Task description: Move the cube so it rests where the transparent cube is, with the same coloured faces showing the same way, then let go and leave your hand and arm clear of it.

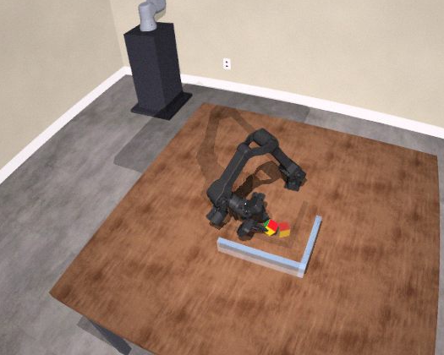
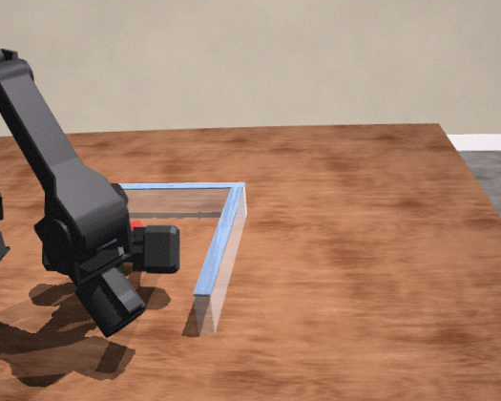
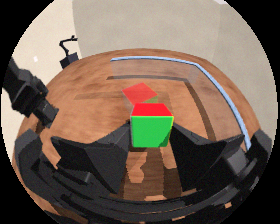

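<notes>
The cube (image 1: 271, 226) shows red, green and yellow faces and sits between the fingers of my gripper (image 1: 260, 226), which is shut on it just above the table. In the wrist view the cube (image 3: 151, 127) shows a green face towards the camera and a red top, with a dark finger on each side. The transparent cube (image 1: 284, 229) with a red top and orange side stands right beside it on the table; it also shows in the wrist view (image 3: 141, 92). In the exterior view the arm (image 2: 78, 212) hides the cube almost fully.
An L-shaped low blue-edged glass wall (image 1: 276, 253) stands on the wooden table in front of and to the right of the cubes; it also shows in the exterior view (image 2: 219, 241). The arm's base (image 1: 295, 179) is behind. A dark pedestal (image 1: 156, 69) stands on the floor.
</notes>
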